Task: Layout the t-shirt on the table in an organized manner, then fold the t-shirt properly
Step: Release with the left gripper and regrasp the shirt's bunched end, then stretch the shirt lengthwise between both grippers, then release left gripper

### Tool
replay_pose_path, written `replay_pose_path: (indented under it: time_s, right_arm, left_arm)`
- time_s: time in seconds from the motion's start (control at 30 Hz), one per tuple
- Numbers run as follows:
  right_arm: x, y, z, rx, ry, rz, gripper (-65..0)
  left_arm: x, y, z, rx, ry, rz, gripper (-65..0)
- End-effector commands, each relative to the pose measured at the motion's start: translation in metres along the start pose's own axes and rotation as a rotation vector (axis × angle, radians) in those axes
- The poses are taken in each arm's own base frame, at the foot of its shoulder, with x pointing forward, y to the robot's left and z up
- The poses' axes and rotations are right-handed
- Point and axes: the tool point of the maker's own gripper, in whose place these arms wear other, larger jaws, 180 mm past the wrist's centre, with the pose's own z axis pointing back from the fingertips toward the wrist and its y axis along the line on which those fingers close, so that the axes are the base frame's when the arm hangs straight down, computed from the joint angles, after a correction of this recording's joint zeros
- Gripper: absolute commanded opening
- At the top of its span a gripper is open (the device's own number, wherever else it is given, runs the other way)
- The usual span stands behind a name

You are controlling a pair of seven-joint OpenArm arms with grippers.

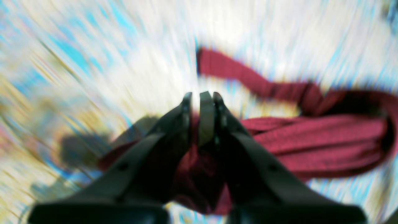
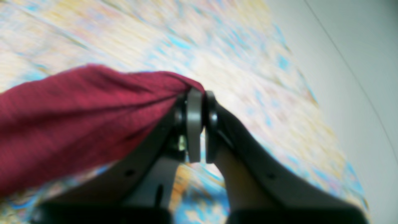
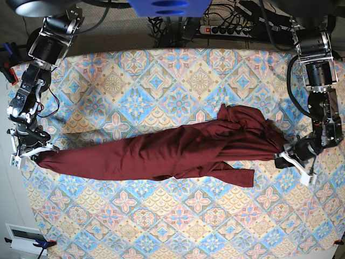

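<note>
currently the t-shirt (image 3: 161,154) lies across the middle of the counter (image 3: 161,70) as a long bunched band, stretched between the two arms, with one sleeve (image 3: 237,175) trailing loose along its near edge and a crumpled mound of cloth toward the left gripper's end. the right gripper (image 2: 196,124) is closed on one end of the cloth, which fans out from its tips in taut folds. the left gripper (image 1: 202,119) stands with jaws nearly together and maroon fabric gathered between them; both wrist views are smeared, so how firm that hold is cannot be told. the step in hand appears to be the laying out, and it looks early: the body is not yet spread flat. to do it well, both ends should be held evenly and pulled apart just enough to take out slack without rolling the garment tighter, then lowered together so the cloth settles wide. the loose sleeve and the mound would need separate opening afterwards. a slipping left grip would let that end collapse.
</note>
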Motion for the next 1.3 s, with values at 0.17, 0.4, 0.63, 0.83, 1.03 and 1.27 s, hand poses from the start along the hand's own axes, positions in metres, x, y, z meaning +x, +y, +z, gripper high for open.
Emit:
replay_pose_path:
  time_s: [0.17,0.4,0.63,0.83,1.03,1.27]
  right_arm:
    - [0.038,-0.014,0.006,-0.044,-0.113,0.01,-65.0]
    - [0.037,-0.012,0.005,-0.041,-0.11,0.011,-65.0]
    - [0.018,-0.015,0.006,-0.044,-0.07,0.025,-65.0]
    - [0.01,0.015,0.001,0.019,-0.046,0.083,-65.0]
    - [-0.001,0.032,-0.003,0.052,-0.027,0.065,-65.0]
    - [-0.002,0.035,-0.003,0.058,-0.025,0.06,-65.0]
  left_arm:
    - [0.008,0.01,0.013,0.053,-0.026,-0.057,-38.4]
    - [0.004,-0.038,0.027,-0.043,-0.086,-0.146,-27.9]
    - [-0.02,-0.089,0.024,-0.215,-0.042,-0.067,-27.9]
    - [-0.055,-0.151,0.031,-0.344,0.014,-0.161,-30.8]
    - [-0.086,-0.162,0.024,-0.321,0.085,-0.25,-41.7]
    - [-0.096,-0.159,0.0,-0.156,0.048,-0.474,-45.2]
